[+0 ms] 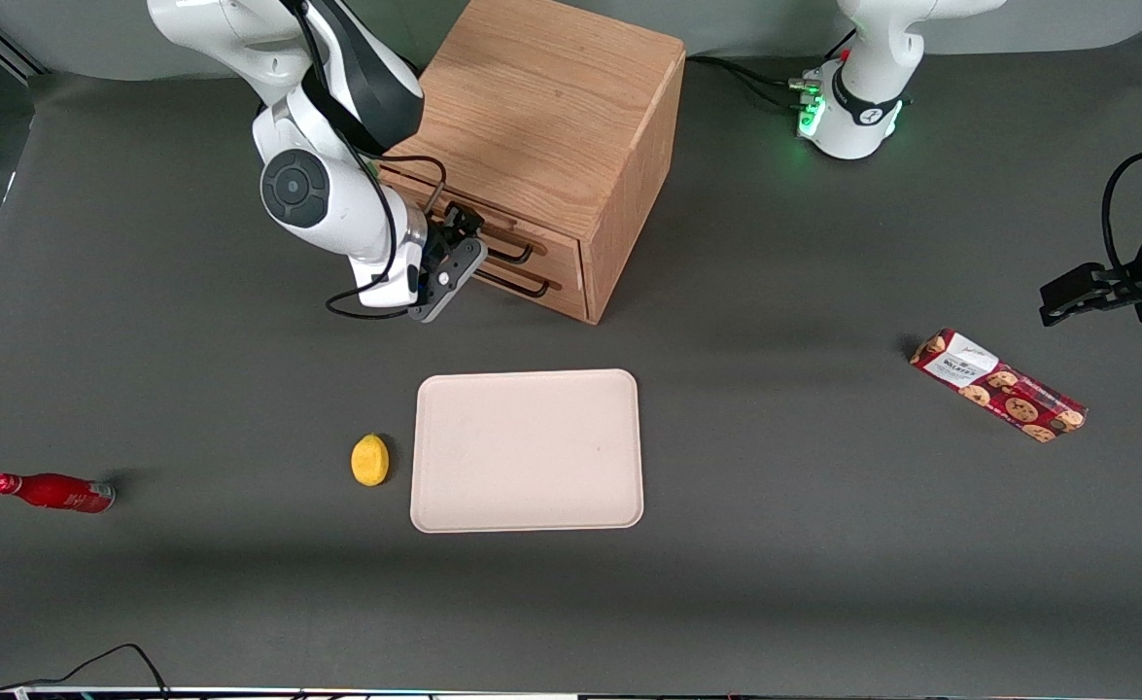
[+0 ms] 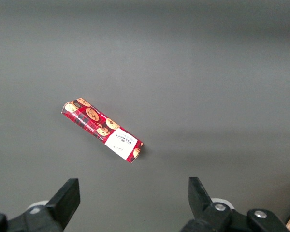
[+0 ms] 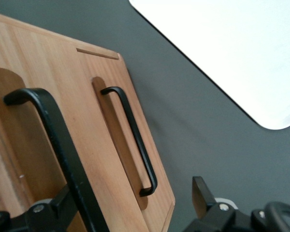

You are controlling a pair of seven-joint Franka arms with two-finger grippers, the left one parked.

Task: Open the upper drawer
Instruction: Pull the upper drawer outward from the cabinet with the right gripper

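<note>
Straddling the upper drawer [image 1: 532, 241] handle, end effector [image 1: 456, 255] open.

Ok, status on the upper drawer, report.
Gripper open, straddling upper drawer handle. Drawer shut. Tray nearer camera, nothing blocking.

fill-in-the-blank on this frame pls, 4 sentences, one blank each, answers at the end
1. The gripper is at the bar handle of the ____ drawer of the wooden cabinet.
2. Both drawers are ____.
3. The yellow lemon lies beside the ____.
4. The cookie pack lies toward the ____ arm's end of the table.

Missing words: upper; closed; tray; parked
</note>
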